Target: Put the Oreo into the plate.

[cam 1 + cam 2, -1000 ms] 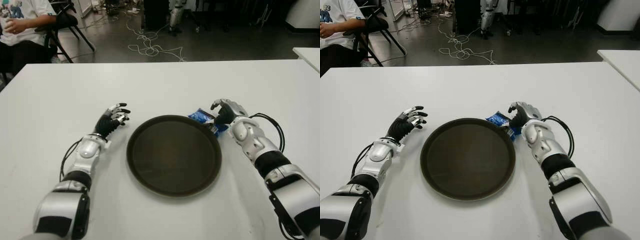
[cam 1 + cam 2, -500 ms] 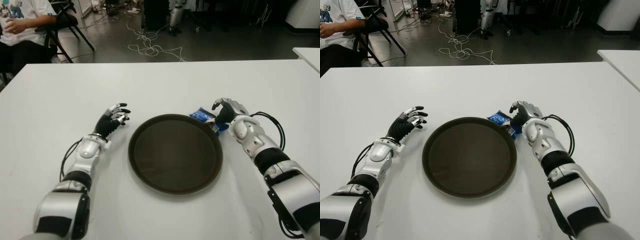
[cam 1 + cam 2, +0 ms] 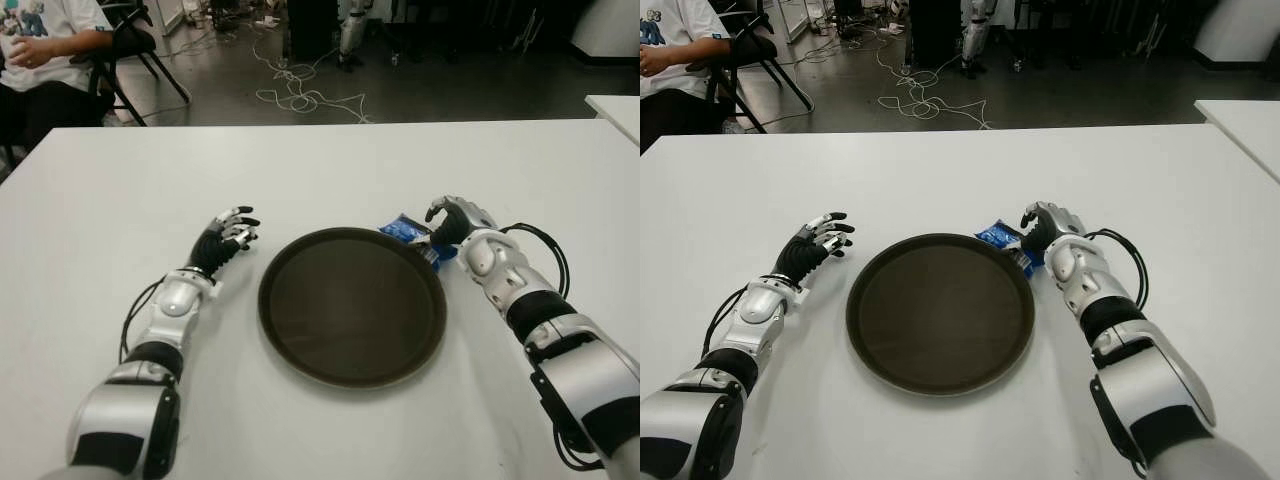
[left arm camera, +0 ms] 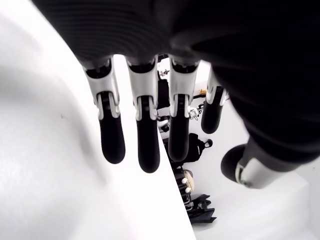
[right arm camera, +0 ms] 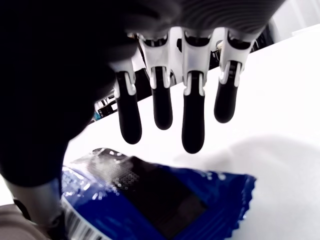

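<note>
The Oreo, a blue packet point(image 3: 404, 229), lies on the white table against the far right rim of the dark round plate point(image 3: 350, 310), with one end over the rim. My right hand point(image 3: 441, 224) hovers over the packet's right end. In the right wrist view its fingers point(image 5: 192, 125) hang spread above the packet point(image 5: 150, 195) without closing on it, and the thumb sits low beside the wrapper. My left hand point(image 3: 232, 232) shows left of the plate, with its fingers point(image 4: 145, 140) relaxed and holding nothing.
A person sits on a chair point(image 3: 45, 60) beyond the table's far left corner. Cables point(image 3: 300, 95) lie on the floor behind the table. Another white table's corner point(image 3: 615, 108) shows at the far right.
My right hand has edged slightly farther along over the packet. The packet and the plate have shifted slightly right and back, and the left hand looks unchanged.
</note>
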{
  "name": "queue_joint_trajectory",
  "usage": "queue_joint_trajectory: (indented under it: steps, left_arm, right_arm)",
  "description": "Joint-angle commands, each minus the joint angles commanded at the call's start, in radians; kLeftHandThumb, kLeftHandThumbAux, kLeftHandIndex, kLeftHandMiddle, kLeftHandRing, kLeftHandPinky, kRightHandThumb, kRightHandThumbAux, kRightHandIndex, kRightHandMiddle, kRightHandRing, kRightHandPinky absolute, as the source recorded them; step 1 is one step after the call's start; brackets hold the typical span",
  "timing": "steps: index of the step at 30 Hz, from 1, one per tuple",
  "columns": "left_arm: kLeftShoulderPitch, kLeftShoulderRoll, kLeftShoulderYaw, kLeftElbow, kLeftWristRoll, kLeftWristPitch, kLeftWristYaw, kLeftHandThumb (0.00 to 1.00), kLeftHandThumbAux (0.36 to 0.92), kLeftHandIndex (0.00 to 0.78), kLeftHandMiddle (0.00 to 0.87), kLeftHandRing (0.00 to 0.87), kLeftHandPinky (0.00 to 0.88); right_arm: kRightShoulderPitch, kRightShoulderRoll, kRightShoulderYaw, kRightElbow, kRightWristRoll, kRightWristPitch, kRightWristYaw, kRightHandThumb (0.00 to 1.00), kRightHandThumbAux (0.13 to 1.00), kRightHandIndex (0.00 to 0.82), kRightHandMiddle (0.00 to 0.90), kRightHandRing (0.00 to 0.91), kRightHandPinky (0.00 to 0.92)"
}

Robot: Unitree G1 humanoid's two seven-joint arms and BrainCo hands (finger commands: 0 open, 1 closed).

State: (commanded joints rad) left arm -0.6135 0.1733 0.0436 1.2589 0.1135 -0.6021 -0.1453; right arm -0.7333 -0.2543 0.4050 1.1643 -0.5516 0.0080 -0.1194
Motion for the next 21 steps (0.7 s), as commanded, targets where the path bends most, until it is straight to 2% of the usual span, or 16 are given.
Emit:
queue_joint_trajectory:
  steps: [14, 21]
  left_arm:
    - [0.001, -0.002, -0.002, -0.002, -0.001, 0.0, -0.003, 0.35, 0.589, 0.206, 0.303, 0.337, 0.384]
    - [0.001, -0.002, -0.001, -0.002, -0.003, -0.004, -0.004, 0.351, 0.599, 0.205, 0.296, 0.329, 0.376]
  right_arm:
    - [-0.011, 0.006, -0.001, 0.035, 0.003, 0.002, 0.001, 0.0, 0.755, 0.443, 0.432, 0.474, 0.348]
    - [-0.012, 0.007, -0.002, 0.043, 0.004, -0.002, -0.001, 0.0, 0.75, 0.44, 0.427, 0.49, 0.361]
